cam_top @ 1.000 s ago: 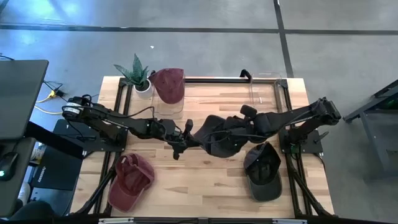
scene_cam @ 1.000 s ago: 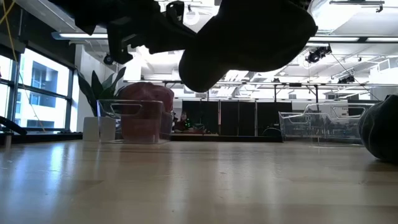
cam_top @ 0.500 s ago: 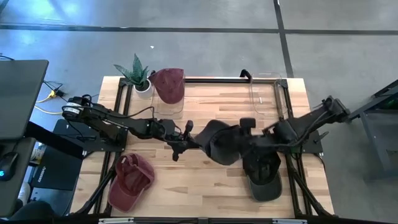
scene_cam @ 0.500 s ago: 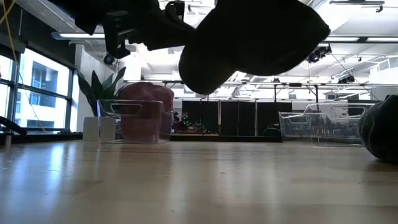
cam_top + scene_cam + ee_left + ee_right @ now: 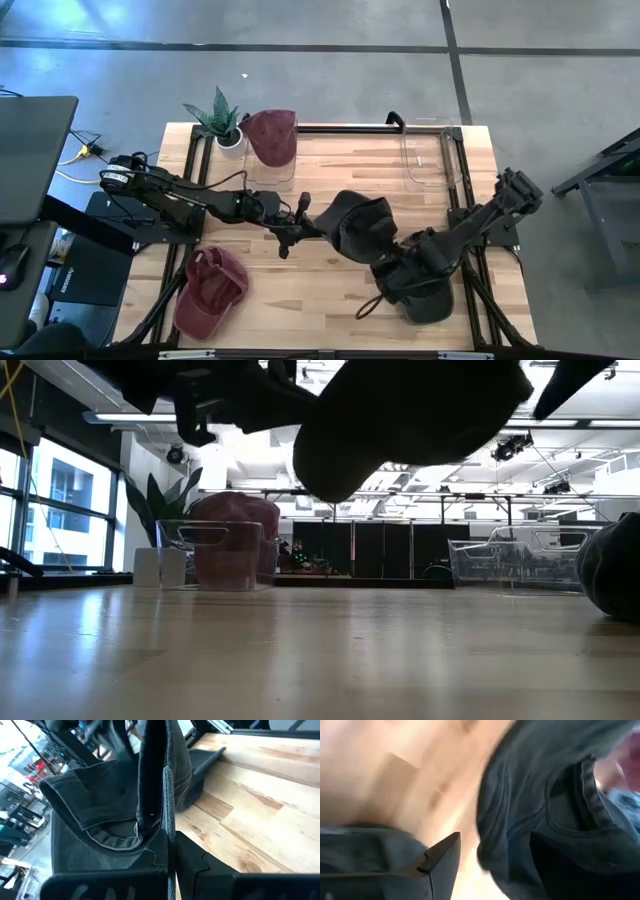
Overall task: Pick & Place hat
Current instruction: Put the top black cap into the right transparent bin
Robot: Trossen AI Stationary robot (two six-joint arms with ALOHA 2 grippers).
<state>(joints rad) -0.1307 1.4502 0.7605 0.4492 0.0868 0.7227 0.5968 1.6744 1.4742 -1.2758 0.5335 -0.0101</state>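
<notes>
A dark grey hat (image 5: 360, 225) hangs above the table's middle, well clear of the wood in the low view (image 5: 400, 420). My left gripper (image 5: 300, 225) reaches in from the table's left and is shut on it. My right gripper (image 5: 382, 288) is open and stands apart from that hat, near the front right, above a second dark hat (image 5: 432, 292) that lies on the table. In the right wrist view two spread fingers show, with the held hat (image 5: 560, 805) beyond them. My left gripper pinches a thin edge of the hat (image 5: 165, 822) between its two shut fingers (image 5: 192, 862). The fingers come level from the table's left. The hat is lifted clear of the table, and its crown bulges out beyond the fingertips toward the table's right.
A clear bin (image 5: 272, 150) at the far left holds a maroon hat (image 5: 272, 133), beside a potted plant (image 5: 222, 118). Another maroon hat (image 5: 210, 290) lies at the near left. An open clear bin (image 5: 430, 152) stands at the far right.
My right gripper has let go of the hanging dark hat and drawn back toward the table's near right, ending over the second dark hat. The hanging hat has stayed lifted clear in my left gripper, which has kept still.
</notes>
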